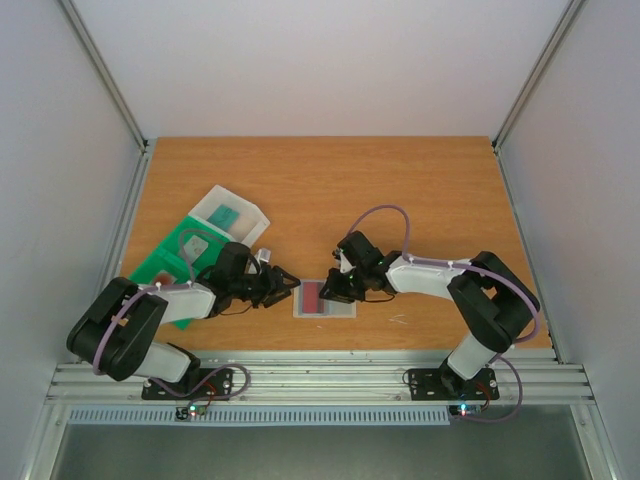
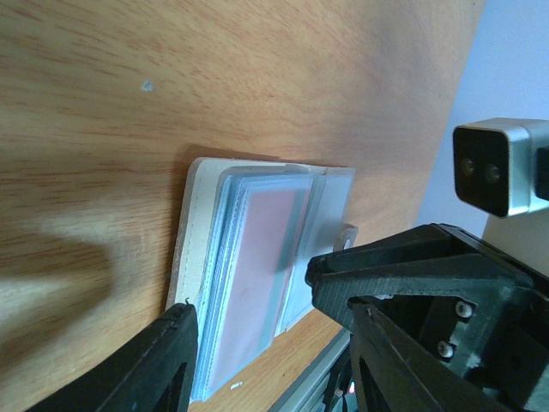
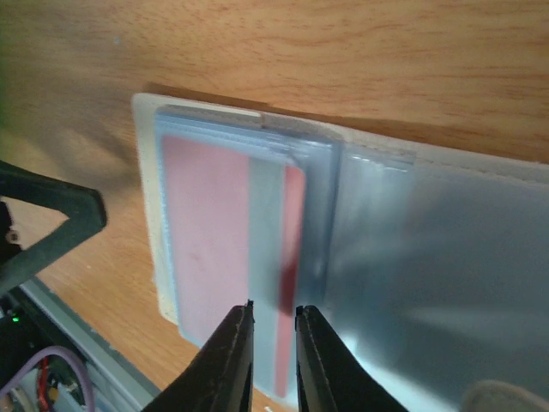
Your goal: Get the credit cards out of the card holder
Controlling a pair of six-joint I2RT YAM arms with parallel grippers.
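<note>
The card holder lies open and flat on the wooden table near the front edge. A red credit card sits in its left panel, and shows pink through the frosted pocket in the left wrist view and the right wrist view. My left gripper is half open at the holder's left edge, its jaws standing either side of the holder. My right gripper hovers over the holder's middle. Its jaws stand a narrow gap apart over the red card's edge, and nothing shows pinched between them.
A green compartmented tray lies at the left behind my left arm. A clear plastic box next to it holds a teal card. The metal rail runs just beyond the table's front edge.
</note>
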